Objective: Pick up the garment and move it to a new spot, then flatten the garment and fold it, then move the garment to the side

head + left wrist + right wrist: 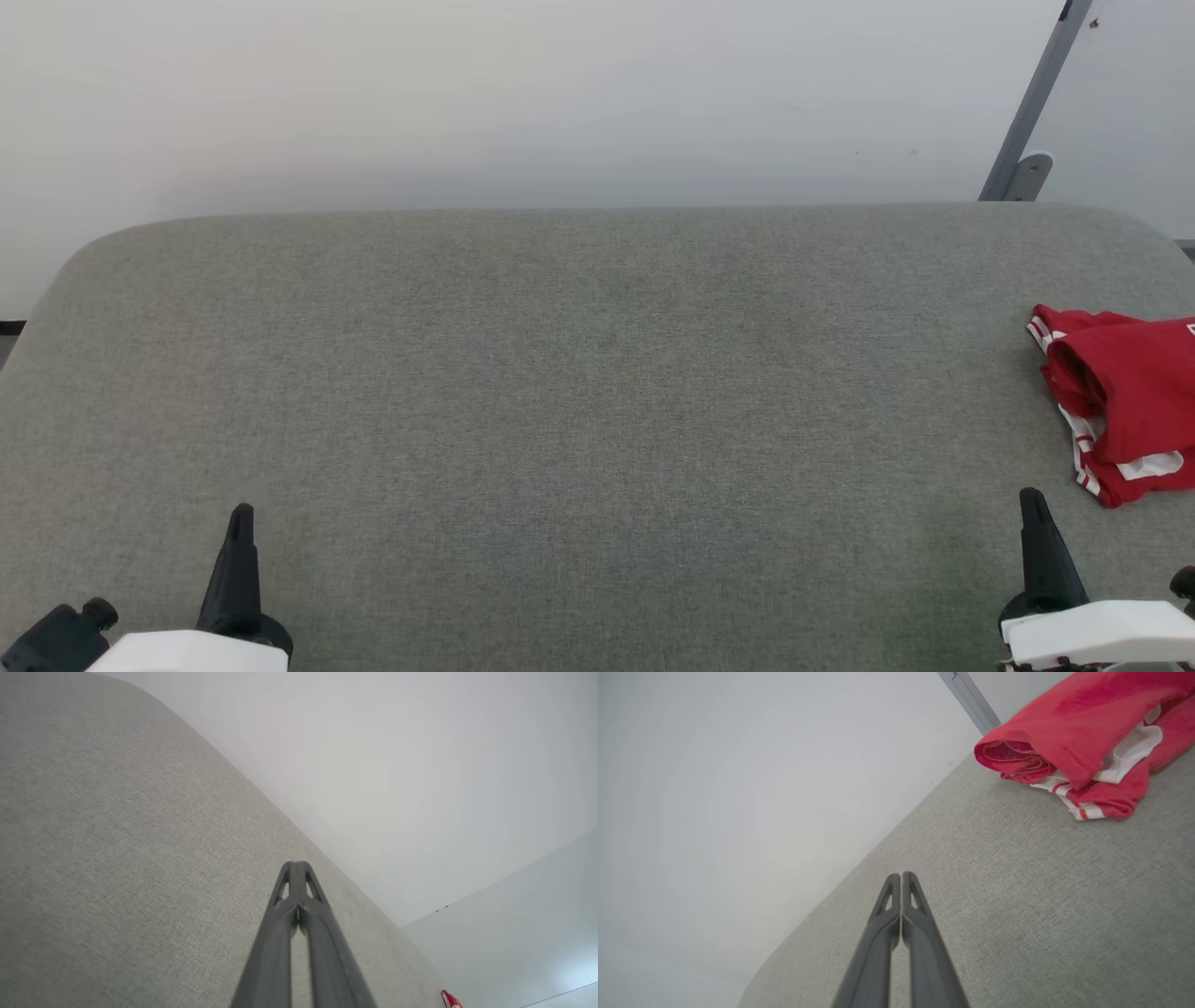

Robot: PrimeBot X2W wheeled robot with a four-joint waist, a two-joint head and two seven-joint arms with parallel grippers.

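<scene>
The garment is a red jersey with white parts and red-white striped trim, folded in layers at the right edge of the grey table and partly cut off by the frame. In the right wrist view the garment lies folded ahead and to the right of my right gripper, which is shut and empty. From the head view my right gripper sits just below the garment, apart from it. My left gripper is shut and empty at the lower left, over bare fabric. A red sliver of garment shows far off.
The grey fabric table has rounded far corners and stands against a pale wall. A grey metal bracket slants up the wall at the far right. Wide bare tabletop lies between the two grippers.
</scene>
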